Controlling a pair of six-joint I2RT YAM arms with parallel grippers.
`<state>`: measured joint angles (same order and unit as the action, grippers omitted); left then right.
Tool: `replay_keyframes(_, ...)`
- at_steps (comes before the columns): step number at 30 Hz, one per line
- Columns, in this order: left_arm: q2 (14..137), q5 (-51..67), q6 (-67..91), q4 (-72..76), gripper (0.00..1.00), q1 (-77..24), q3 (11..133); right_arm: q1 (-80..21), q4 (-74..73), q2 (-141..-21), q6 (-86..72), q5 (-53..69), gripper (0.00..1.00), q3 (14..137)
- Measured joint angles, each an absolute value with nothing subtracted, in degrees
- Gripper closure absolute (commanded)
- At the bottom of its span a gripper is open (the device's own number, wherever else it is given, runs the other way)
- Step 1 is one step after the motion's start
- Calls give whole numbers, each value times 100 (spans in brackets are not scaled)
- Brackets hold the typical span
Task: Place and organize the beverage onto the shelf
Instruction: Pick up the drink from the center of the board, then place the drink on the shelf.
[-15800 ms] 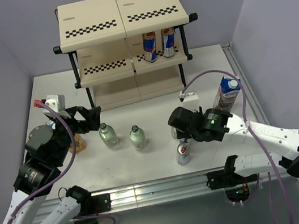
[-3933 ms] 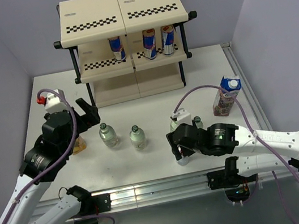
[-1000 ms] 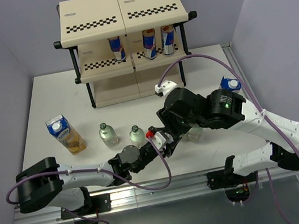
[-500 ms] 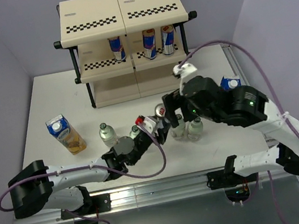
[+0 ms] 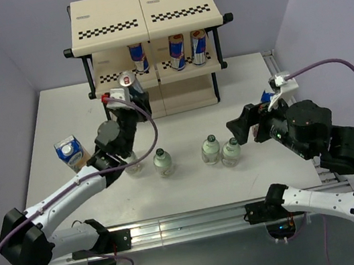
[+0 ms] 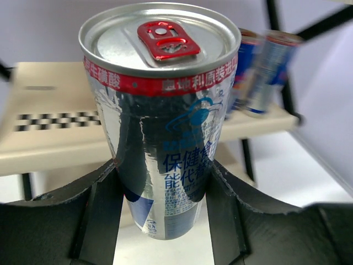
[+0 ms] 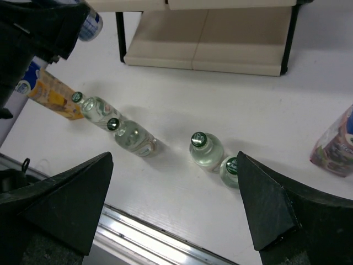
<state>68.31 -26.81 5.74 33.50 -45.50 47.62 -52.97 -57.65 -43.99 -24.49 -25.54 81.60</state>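
Nearest on the surface (image 5: pixel 246 80) stand the four green-capped bottles (image 5: pixel 162 163) in a loose row. Two touch or nearly touch at the right, one stands alone in the middle, and the leftmost is partly hidden under the left arm. Just right of the pair hangs the right gripper (image 5: pixel 241 127), fingers spread wide with nothing between them. It is tilted down over the bottles without touching any.

A little farther off, the yellow carton (image 5: pixel 69 154) stands at the left. The purple carton (image 7: pixel 334 141) stands at the right, mostly hidden behind the right arm in the top view.

Farther still, the left gripper (image 6: pixel 165 207) is clenched on the lower body of a slim silver-blue-red can (image 6: pixel 164 132). The can is upright and lifted clear of the surface, just in front of the left half of the shelf's (image 5: pixel 102 12) middle tier. Three cans (image 5: pixel 177 52) already stand on that tier, one left of centre and two on the right half.

The step in hand looks like shelving the fourth can. The next move calls for carrying it forward over the checkered edge strip and keeping it upright. It should go down in the free space left of the lone can without knocking it, and only then be released. Bottles and cartons are yet to be shelved.
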Motion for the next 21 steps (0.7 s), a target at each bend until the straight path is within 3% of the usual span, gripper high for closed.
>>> replay_keyframes(11, 7575, -1935, 670, 3319, 100, -2950, 5148, -5297, -4923, -4147, -2139, -2126, 0, 7603)
replay_keyframes(21, 8458, -1514, 408, 3514, 100, -2488, 5655, -5297, -4407, -3844, -1822, -1776, 0, 7446)
